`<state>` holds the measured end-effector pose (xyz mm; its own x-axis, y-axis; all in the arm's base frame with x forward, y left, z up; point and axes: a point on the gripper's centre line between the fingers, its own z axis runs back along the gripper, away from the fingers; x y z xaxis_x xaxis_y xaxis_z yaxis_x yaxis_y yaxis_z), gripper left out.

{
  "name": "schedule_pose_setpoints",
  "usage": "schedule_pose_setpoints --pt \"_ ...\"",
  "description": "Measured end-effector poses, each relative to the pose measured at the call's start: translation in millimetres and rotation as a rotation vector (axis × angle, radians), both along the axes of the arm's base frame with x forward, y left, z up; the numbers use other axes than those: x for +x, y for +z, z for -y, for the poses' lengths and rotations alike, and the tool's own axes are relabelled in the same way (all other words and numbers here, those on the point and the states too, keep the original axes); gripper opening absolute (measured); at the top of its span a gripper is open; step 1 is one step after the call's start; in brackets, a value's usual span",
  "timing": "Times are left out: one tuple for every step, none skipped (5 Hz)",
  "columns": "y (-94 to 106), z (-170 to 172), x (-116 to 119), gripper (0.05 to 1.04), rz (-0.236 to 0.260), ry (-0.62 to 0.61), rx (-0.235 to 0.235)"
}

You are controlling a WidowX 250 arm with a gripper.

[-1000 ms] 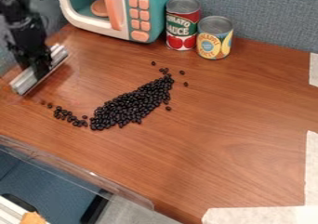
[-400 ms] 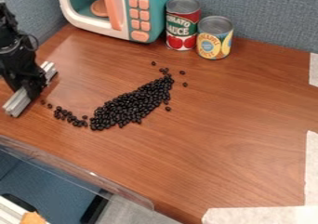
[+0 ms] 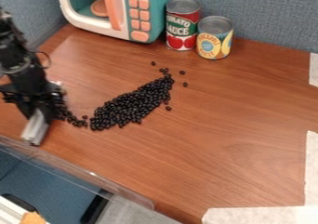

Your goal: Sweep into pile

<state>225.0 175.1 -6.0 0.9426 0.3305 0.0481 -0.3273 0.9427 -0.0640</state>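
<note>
Black beans (image 3: 127,108), pincer (image 3: 40,109), bar (image 3: 35,129) partly hidden

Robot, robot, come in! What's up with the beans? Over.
Gripper at left, holding bar. Beans in long heap, some strays. Cans back by microwave, clear of beans.

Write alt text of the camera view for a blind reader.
A robot's end effector holds a gray bar at the picture's left, beside a long, slanting heap of black beans on a wooden table. Farther back stand a toy microwave, a red can and a yellow can.
</note>
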Motion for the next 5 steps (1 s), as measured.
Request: schedule_pose_setpoints --pt "-0.3 24.1 9.2 0.381 0.01 0.062 -0.021" --pt "-0.9 41.5 22.2 0.381 0.021 0.161 -0.022" --pt "-1.9 57.3 32.9 0.381 0.029 0.248 -0.012" --pt "-0.9 73.2 40.6 0.381 0.019 0.28 -0.024" --pt "0.1 86.2 48.2 0.381 0.004 0.294 -0.063"
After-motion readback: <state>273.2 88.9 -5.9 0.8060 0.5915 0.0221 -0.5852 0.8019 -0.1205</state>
